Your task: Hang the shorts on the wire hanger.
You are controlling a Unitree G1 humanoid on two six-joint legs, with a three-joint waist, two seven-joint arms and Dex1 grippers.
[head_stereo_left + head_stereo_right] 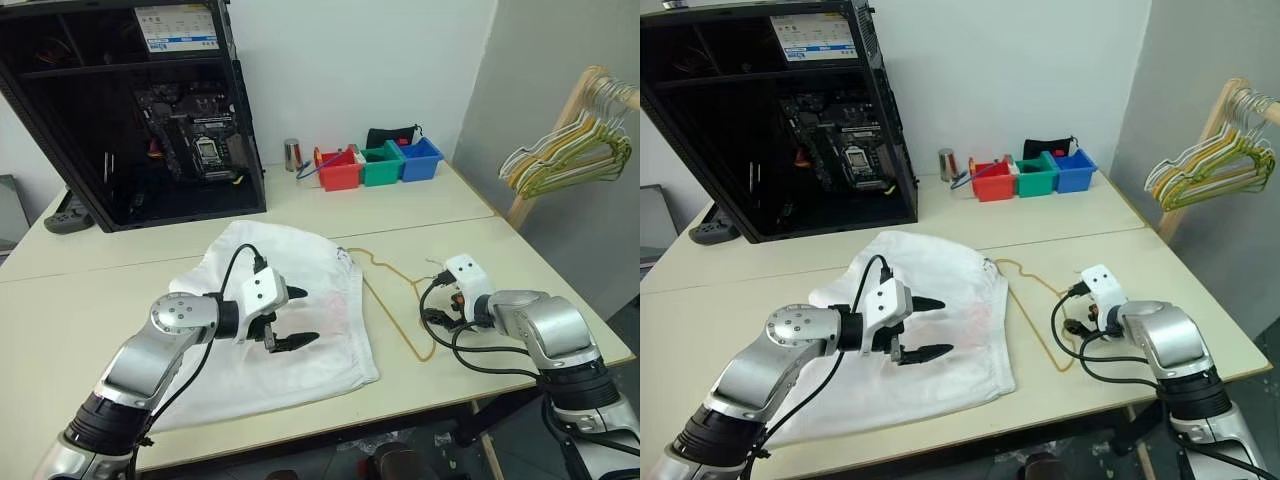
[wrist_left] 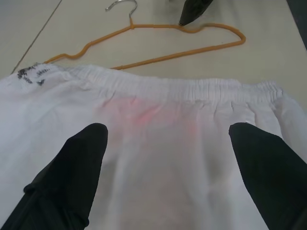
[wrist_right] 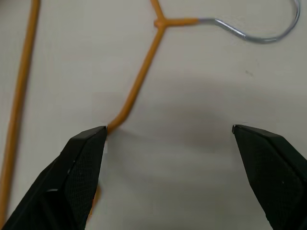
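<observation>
White shorts (image 1: 300, 300) beside wire hanger (image 1: 400, 310); both claws wide, empty.

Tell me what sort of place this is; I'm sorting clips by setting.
Probably a lab or workshop, not a home: an open computer case stands on the table beside small parts bins, with a rack of hangers nearby.

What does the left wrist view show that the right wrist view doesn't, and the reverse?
Left wrist view: the white shorts with their gathered waistband and a pink stain, under the open left gripper. Right wrist view: the open right gripper above the table, one finger at the wire. Both: the orange wire hanger with its silver hook, lying flat.
</observation>
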